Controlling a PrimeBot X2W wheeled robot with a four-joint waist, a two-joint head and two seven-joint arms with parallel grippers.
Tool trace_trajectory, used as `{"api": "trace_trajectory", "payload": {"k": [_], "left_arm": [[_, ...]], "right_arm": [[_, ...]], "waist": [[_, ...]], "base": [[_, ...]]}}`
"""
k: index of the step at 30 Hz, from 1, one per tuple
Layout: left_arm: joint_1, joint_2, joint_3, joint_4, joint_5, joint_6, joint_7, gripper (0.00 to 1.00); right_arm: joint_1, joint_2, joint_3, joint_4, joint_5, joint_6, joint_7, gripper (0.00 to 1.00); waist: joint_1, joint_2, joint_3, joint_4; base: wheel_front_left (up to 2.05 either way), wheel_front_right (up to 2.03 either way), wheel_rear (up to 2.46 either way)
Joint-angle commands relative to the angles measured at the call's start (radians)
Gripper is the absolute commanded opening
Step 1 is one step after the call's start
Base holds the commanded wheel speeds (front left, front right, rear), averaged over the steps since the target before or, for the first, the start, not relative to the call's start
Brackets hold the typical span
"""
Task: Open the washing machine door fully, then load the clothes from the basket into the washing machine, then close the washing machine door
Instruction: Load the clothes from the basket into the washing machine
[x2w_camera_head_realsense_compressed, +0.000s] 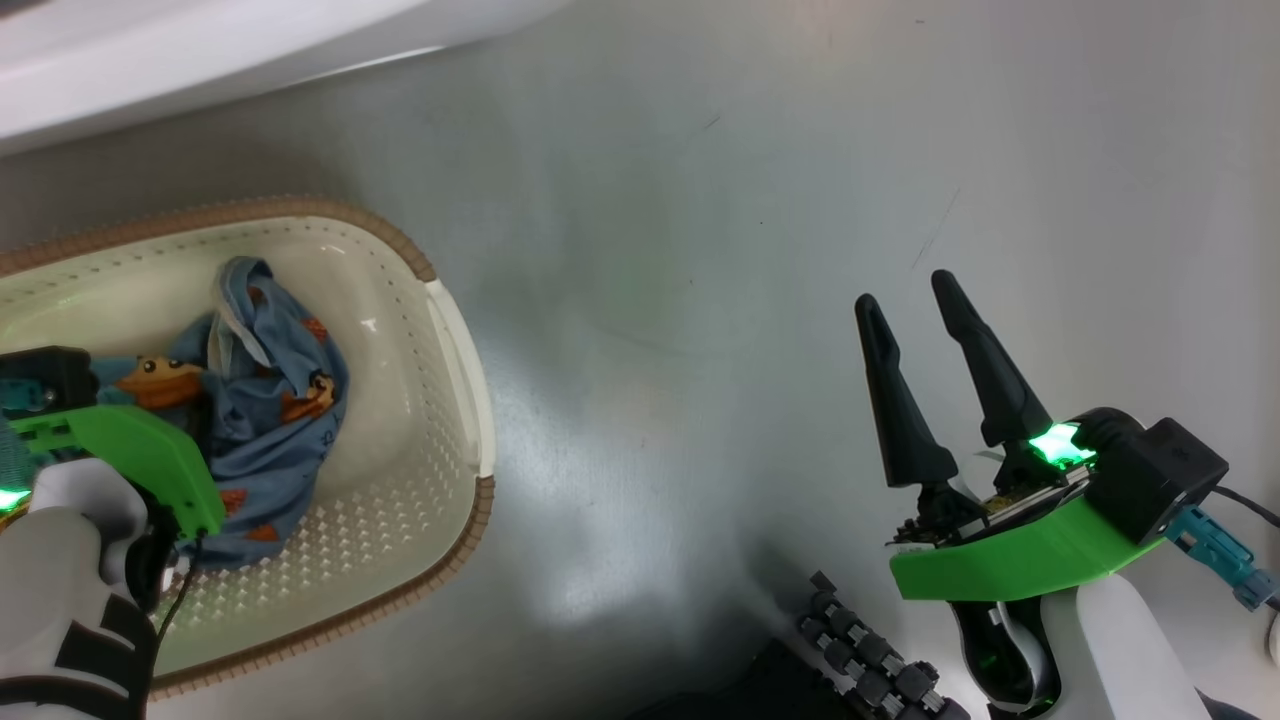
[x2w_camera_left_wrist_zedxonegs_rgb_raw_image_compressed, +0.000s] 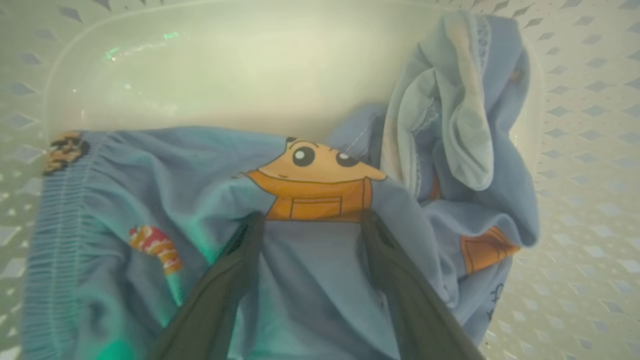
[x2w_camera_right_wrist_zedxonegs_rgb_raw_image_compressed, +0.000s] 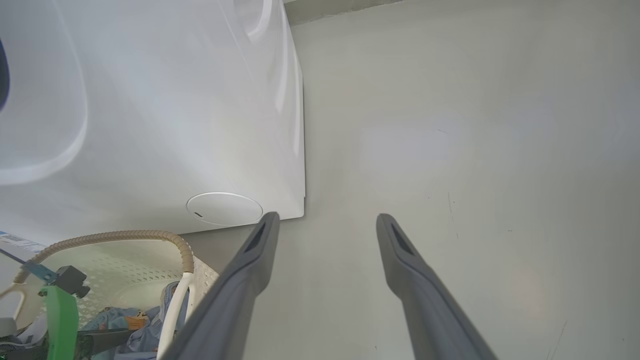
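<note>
Left gripper (x2w_camera_left_wrist_zedxonegs_rgb_raw_image_compressed: 311, 216): jaws wide, straddling clothes (x2w_camera_left_wrist_zedxonegs_rgb_raw_image_compressed: 150, 165) in basket (x2w_camera_head_realsense_compressed: 440, 320).
Right gripper (x2w_camera_head_realsense_compressed: 906, 288): jaws apart, empty.
Progress: we judge loading not begun.

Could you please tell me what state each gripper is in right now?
Left gripper: open over the clothes, nothing gripped.
Right gripper: open, holding nothing.
</note>
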Motion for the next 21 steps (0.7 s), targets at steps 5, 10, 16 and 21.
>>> {"api": "trace_trajectory", "payload": {"k": [5, 10, 16, 21], "left_arm": [[0.005, 0.014, -0.003, 0.040, 0.006, -0.008, -0.031, 0.00], [0.005, 0.008, -0.015, 0.076, 0.004, -0.016, -0.057, 0.00], [0.017, -0.005, -0.022, 0.098, -0.001, -0.018, -0.096, 0.00], [0.061, -0.038, -0.018, 0.093, -0.026, -0.025, -0.160, 0.00]], "right_arm": [[0.007, -0.005, 0.007, -0.022, -0.005, 0.009, -0.005, 1.00], [0.001, -0.005, 0.002, -0.016, -0.001, 0.009, -0.005, 1.00], [0.000, -0.005, -0.001, -0.003, 0.001, 0.009, -0.005, 1.00], [0.005, -0.005, -0.012, 0.009, -0.003, 0.009, -0.005, 1.00]], "waist": [[0.0001, -0.0001, 0.003, 0.002], [0.0001, -0.0001, -0.011, 0.006], [0.0001, -0.0001, -0.048, 0.022], [0.0001, -0.0001, -0.114, 0.053]], "base": [[0.00, 0.00, 0.00], [0.00, 0.00, 0.00], [0.00, 0.00, 0.00], [0.00, 0.00, 0.00]]}}
